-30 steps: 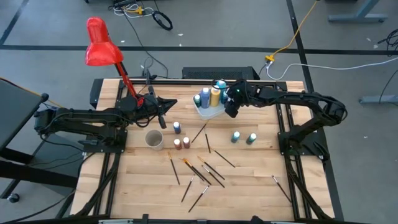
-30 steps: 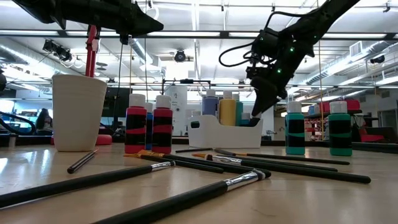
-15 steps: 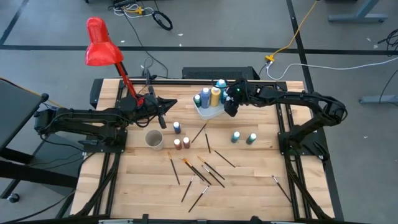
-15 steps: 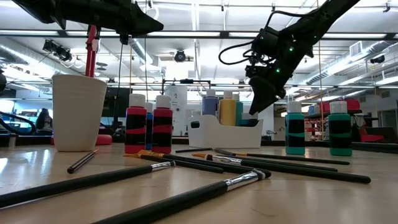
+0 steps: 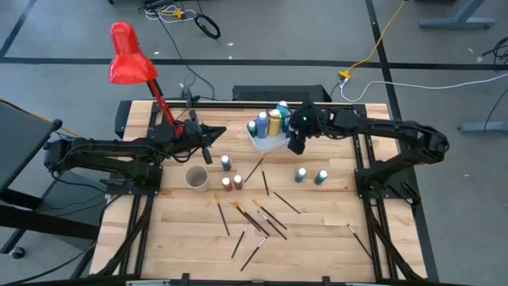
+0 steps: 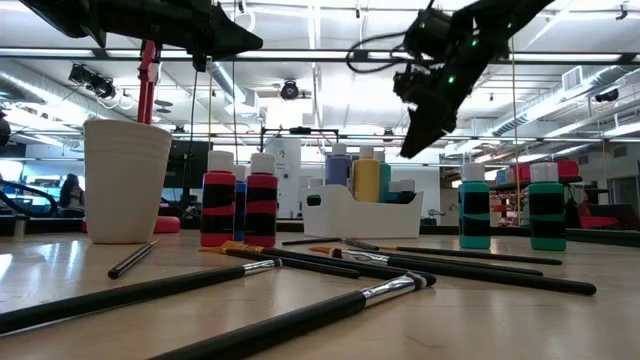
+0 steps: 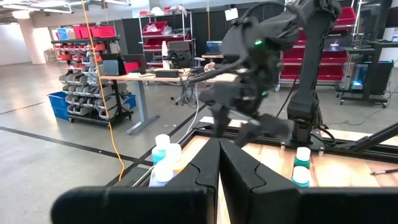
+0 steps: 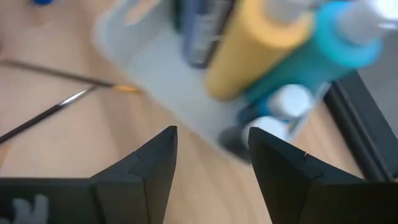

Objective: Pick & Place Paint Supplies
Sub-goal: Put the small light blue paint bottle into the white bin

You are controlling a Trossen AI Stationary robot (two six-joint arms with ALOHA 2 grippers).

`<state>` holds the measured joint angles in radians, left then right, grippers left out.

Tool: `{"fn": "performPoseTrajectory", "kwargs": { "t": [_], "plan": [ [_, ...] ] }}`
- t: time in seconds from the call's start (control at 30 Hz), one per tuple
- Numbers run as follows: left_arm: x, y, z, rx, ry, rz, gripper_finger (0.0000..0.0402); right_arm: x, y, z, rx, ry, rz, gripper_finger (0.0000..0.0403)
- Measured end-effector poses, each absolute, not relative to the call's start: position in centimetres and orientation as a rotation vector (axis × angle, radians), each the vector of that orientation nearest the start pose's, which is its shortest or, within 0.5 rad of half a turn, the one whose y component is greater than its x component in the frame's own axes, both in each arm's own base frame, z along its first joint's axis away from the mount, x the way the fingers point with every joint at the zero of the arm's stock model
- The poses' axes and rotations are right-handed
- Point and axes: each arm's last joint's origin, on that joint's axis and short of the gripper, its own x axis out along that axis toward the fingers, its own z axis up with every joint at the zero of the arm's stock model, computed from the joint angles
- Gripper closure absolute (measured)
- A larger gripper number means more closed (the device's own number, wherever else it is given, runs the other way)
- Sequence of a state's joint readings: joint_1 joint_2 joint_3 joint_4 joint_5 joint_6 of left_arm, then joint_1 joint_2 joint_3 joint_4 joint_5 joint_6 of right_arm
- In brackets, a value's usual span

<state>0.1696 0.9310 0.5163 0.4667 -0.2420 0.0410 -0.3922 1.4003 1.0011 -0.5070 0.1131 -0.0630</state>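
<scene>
Right wrist view: bottles [image 8: 249,56] in tray [image 8: 155,68] blurred; left pincer [image 7: 217,168] hides part of table.

No text, label, brand, number or sign can be read in any of the views. The paint bottles [image 6: 261,200] carry only plain dark bands, and the red bins on the shelves in the room behind the table are too small and blurred to show lettering. In the right wrist view a pale mark sits at the lower corner of the right gripper's [image 8: 211,165] own finger, but it is cut off at the edge and cannot be made out.
</scene>
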Motion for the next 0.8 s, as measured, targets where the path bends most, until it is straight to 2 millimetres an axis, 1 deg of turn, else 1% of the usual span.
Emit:
{"fn": "performPoseTrajectory", "kwargs": {
  "t": [0.17, 0.4, 0.53, 0.67, 0.8],
  "plan": [
    [20.2, 4.2, 27.6, 0.038, -0.044, 0.413, 0.0384, 26.1, -7.5, 25.2, 0.049, 0.964, -0.333, 0.0201],
    [20.2, 4.2, 27.6, 0.038, -0.044, 0.413, 0.0384, 25.9, -2.8, 24.7, 0.001, 1.072, -0.190, 0.0201],
    [20.2, 4.2, 27.6, 0.038, -0.044, 0.413, 0.0384, 25.8, -1.0, 24.6, 0.019, 1.099, -0.153, 0.0202],
    [20.2, 4.2, 27.6, 0.033, -0.044, 0.413, 0.0384, 25.8, 0.1, 24.4, 0.031, 1.116, -0.081, 0.0202],
    [20.2, 4.2, 27.6, 0.030, -0.045, 0.412, 0.0384, 25.7, 0.4, 24.4, 0.047, 1.124, -0.138, 0.0200]
  ]
}}
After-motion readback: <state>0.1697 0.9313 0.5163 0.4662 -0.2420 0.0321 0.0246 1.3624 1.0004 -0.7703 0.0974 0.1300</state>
